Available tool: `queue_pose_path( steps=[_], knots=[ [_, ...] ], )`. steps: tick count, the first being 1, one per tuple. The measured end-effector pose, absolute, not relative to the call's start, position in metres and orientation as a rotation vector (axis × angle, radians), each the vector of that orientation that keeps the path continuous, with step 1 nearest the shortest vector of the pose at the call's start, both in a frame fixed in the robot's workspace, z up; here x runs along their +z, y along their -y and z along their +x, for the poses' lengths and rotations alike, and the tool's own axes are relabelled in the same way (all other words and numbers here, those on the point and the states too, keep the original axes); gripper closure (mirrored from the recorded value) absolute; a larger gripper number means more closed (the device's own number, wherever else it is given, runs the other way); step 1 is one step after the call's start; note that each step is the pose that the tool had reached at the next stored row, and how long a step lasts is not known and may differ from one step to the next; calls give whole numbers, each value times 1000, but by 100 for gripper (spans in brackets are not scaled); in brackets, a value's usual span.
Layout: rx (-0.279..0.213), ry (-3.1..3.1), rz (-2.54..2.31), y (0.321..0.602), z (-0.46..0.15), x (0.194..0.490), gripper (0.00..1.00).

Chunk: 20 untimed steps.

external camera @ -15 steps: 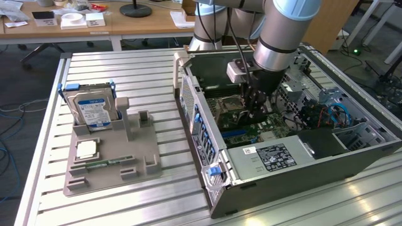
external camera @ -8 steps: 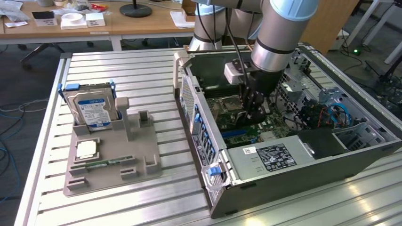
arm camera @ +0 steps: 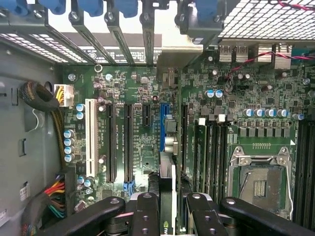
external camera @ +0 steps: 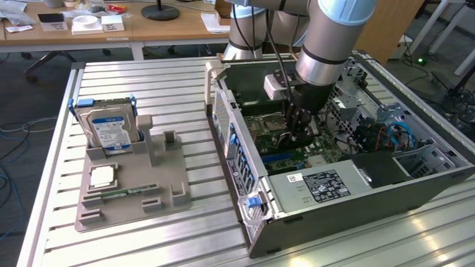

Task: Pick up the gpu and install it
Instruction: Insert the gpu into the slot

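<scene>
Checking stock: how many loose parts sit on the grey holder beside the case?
3: a hard drive upright at the grey holder's far end, a square silver chip midway, a green memory stick beside it. None looks hidden.

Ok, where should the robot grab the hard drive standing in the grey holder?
Probably by its top edge, coming straight down from above. The hard drive stands upright with its lower end sunk in the grey holder, so only the upper part is free, and its flat faces suit a pinch.
</scene>
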<state>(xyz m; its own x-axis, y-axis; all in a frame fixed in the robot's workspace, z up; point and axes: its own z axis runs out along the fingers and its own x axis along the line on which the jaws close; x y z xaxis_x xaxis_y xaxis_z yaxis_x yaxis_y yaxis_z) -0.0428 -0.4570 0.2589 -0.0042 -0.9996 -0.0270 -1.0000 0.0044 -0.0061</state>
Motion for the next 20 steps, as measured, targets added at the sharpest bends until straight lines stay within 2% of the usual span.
queue_pose_path(
  steps=[20],
  knots=[
    [23, -2210, -2200, 460, -49, 258, 74]
  ],
)
